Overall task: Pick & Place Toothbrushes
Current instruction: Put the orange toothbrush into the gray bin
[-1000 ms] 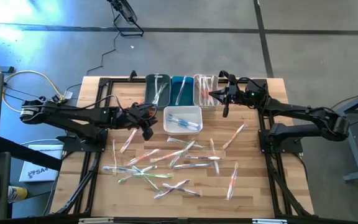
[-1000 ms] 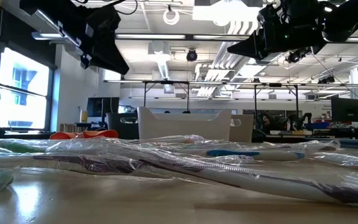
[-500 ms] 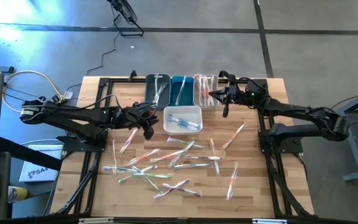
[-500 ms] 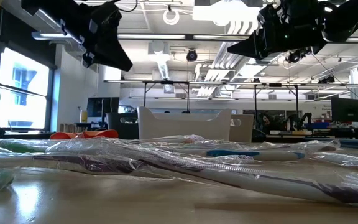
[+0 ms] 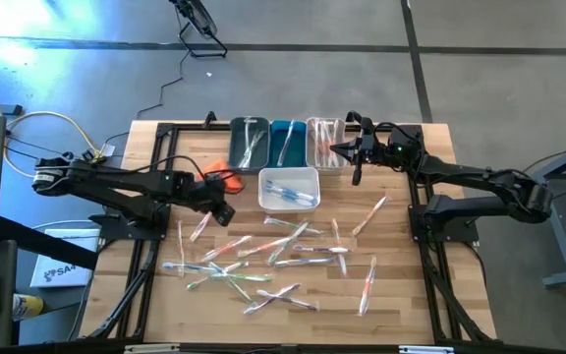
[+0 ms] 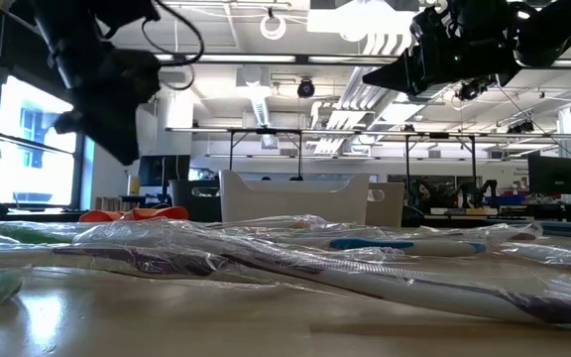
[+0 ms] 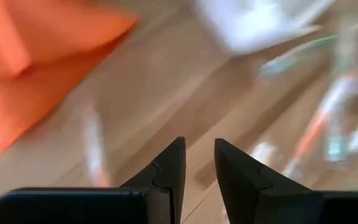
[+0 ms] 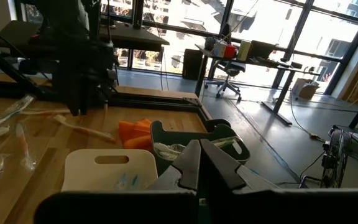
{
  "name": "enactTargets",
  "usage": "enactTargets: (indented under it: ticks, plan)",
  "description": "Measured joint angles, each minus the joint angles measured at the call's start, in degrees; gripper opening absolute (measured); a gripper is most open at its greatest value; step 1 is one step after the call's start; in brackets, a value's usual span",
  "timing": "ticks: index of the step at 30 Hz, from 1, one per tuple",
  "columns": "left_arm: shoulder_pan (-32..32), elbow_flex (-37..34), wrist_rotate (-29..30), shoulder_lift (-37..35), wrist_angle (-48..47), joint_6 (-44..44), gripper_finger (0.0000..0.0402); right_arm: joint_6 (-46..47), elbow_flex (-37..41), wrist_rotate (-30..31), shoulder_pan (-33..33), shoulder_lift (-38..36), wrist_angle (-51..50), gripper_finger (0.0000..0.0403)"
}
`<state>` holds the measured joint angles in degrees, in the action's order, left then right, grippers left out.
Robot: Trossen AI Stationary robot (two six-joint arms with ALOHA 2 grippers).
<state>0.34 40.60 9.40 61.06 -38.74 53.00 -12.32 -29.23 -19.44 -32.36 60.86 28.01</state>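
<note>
Several wrapped toothbrushes (image 5: 263, 258) lie scattered flat on the wooden table (image 5: 411, 305); they fill the foreground of the low view (image 6: 266, 253). More lie in the bins at the far side. My left gripper (image 5: 223, 211) points steeply down over bare wood beside a pink-handled toothbrush (image 5: 201, 224). Its fingers (image 7: 199, 149) stand slightly open with nothing between them. My right gripper (image 5: 347, 152) hangs level and shut above the clear bin (image 5: 324, 145), holding nothing; its shut fingertips show in its wrist view (image 8: 197, 155).
A dark green bin (image 5: 250, 143), a blue bin (image 5: 286, 143) and the clear bin stand in a row at the far edge. A white bin (image 5: 289, 189) with toothbrushes sits in front of them. An orange folded cloth (image 5: 222, 180) lies left of the white bin.
My left gripper has tipped downward and rolled, sinking a little toward the table and drawing back toward the table's left. The orange cloth, hidden under the arm before, now shows in the high view. The toothbrushes have not moved.
</note>
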Motion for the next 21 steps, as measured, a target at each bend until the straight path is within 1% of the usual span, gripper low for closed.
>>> enactTargets:
  ticks: [5, 9, 11, 13, 21]
  plan:
    - [0.0, 0.0, 2.0, 1.0, -7.3, 5.2, 0.0083, 0.0, 0.0, 0.0, 0.0, 0.0, 0.0, 0.0002]
    - [0.0, 0.0, 3.5, 2.1, -8.5, 5.3, 0.0083, 0.0, 0.0, 0.0, 0.0, 0.0, 0.0, 0.0002]
    - [0.0, 0.1, 5.9, 2.8, -8.0, 4.5, 0.0083, 0.0, 0.0, 0.0, 0.0, 0.0, 0.0, 0.0002]
    - [0.0, 0.0, 7.1, 3.8, -8.1, 4.3, 0.0083, 0.0, 0.0, 0.0, 0.0, 0.0, 0.0, 0.0002]
    - [0.0, 0.0, 7.2, 8.3, -8.3, 4.3, 0.0083, 0.0, 0.0, 0.0, 0.0, 0.0, -0.4, 0.0002]
